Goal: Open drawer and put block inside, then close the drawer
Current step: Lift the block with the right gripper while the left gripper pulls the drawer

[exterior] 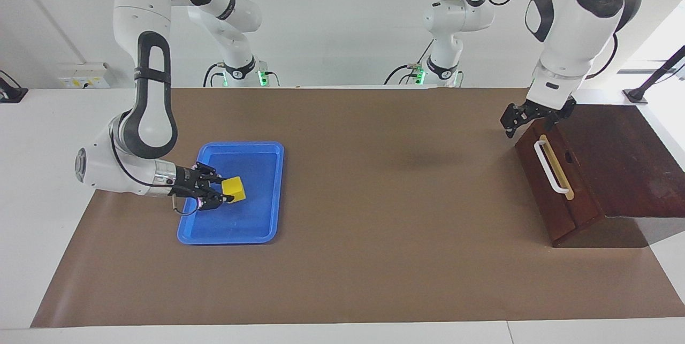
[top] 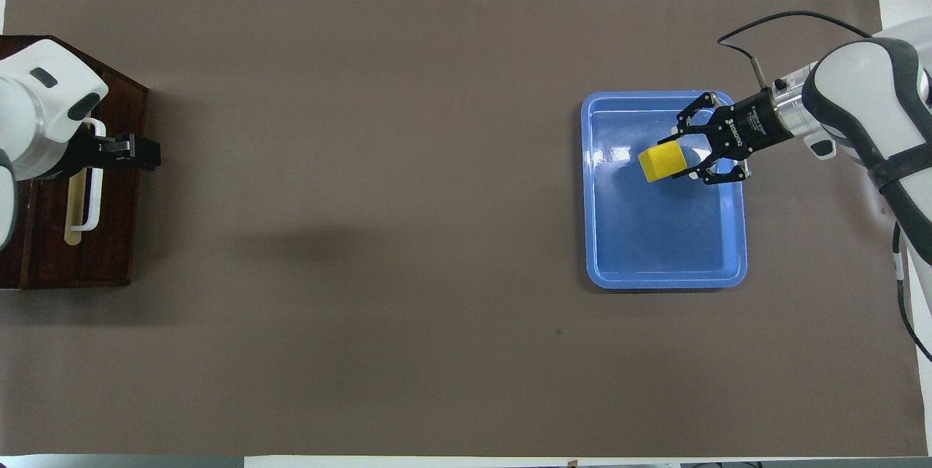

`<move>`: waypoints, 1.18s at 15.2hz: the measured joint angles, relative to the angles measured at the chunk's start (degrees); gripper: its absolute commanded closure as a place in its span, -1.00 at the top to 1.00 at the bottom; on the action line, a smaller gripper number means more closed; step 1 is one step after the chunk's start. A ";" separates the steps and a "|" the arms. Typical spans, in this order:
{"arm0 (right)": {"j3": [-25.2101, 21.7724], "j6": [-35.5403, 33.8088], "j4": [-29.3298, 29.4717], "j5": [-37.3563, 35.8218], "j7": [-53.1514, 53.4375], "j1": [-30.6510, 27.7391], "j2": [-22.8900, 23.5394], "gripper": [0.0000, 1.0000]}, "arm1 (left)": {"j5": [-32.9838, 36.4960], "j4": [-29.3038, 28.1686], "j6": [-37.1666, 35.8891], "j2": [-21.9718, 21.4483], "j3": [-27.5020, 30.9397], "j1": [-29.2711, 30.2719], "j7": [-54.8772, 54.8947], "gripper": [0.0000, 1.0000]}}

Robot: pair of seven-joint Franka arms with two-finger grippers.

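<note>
The yellow block [exterior: 234,189] is held between the fingers of my right gripper [exterior: 220,195], just over the blue tray [exterior: 257,221]. In the overhead view the block [top: 659,161] is at the tips of the right gripper [top: 681,157]. The dark brown drawer [exterior: 556,202] is closed, with its white handle [exterior: 551,167] on the slanted front, at the left arm's end of the table. My left gripper [exterior: 514,123] is open and hangs over the end of the handle farther from the robots, not touching it. In the overhead view the left gripper [top: 142,151] covers that end of the handle [top: 93,195].
The blue tray [top: 662,264] lies on the brown mat [top: 408,199] toward the right arm's end of the table and holds nothing but the block above it. The wooden box [exterior: 626,162] stands at the mat's edge.
</note>
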 measured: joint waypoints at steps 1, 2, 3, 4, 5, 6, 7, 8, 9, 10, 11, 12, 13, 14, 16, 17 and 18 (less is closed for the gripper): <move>0.08 -0.61 2.22 0.05 3.13 1.63 -0.51 -1.00 | 2.84 -0.96 2.49 1.49 -0.03 0.00 0.07 1.00; 0.17 -0.86 3.99 0.27 6.54 3.56 -1.18 -1.00 | 5.65 -1.91 5.14 3.03 0.00 0.01 0.09 1.00; 0.24 -0.87 5.15 0.85 9.88 5.70 -2.02 -1.00 | 7.89 -3.04 8.00 4.40 0.09 0.06 0.09 1.00; 0.28 -0.85 5.89 1.53 12.78 7.82 -2.81 -1.00 | 9.14 -4.25 10.65 5.44 0.25 0.19 0.09 1.00; 0.30 -0.68 6.53 2.01 15.65 9.94 -3.44 -1.00 | 9.88 -5.51 13.08 6.11 0.46 0.50 0.09 1.00; 0.32 -0.30 7.20 2.11 18.31 11.90 -3.82 -1.00 | 10.36 -6.60 15.16 6.41 0.58 1.03 0.11 1.00; 0.33 0.52 7.74 2.17 20.71 13.75 -4.12 -1.00 | 11.22 -7.40 16.71 6.47 0.68 1.65 0.22 1.00; 0.35 1.45 8.22 2.18 23.00 15.55 -4.35 -1.00 | 12.29 -7.85 17.37 6.47 0.71 2.28 0.34 1.00; 0.34 2.42 8.53 2.18 25.02 17.17 -4.53 -1.00 | 12.94 -8.12 17.68 6.49 0.74 2.74 0.58 1.00; 0.34 3.33 8.67 2.18 26.56 18.53 -4.65 -1.00 | 13.28 -8.32 17.85 6.50 0.74 3.00 0.76 1.00; 0.33 3.99 8.69 2.18 27.71 19.51 -4.70 -1.00 | 13.40 -8.48 18.08 6.52 0.74 3.11 0.86 1.00; 0.33 4.60 8.69 2.18 28.77 20.10 -4.70 -1.00 | 13.43 -8.62 18.34 6.54 0.74 3.13 0.89 1.00; 0.33 5.37 8.69 2.31 29.66 20.32 -4.70 -1.00 | 13.44 -8.88 18.85 6.59 0.70 3.12 0.89 1.00; 0.32 5.89 8.69 2.80 30.16 20.34 -4.70 -1.00 | 13.46 -9.25 19.49 6.70 0.59 3.11 0.88 1.00; 0.27 6.09 8.69 3.91 30.30 20.33 -4.70 -1.00 | 13.55 -9.54 20.49 7.14 0.39 2.47 -0.62 1.00; 0.27 6.09 8.69 4.18 30.36 20.34 -4.70 -1.00 | 13.56 -9.56 20.80 7.35 0.35 1.12 -3.46 1.00; 0.27 6.09 8.69 4.24 30.53 20.36 -4.70 -1.00 | 13.56 -9.57 20.85 7.51 0.25 -0.86 -7.35 1.00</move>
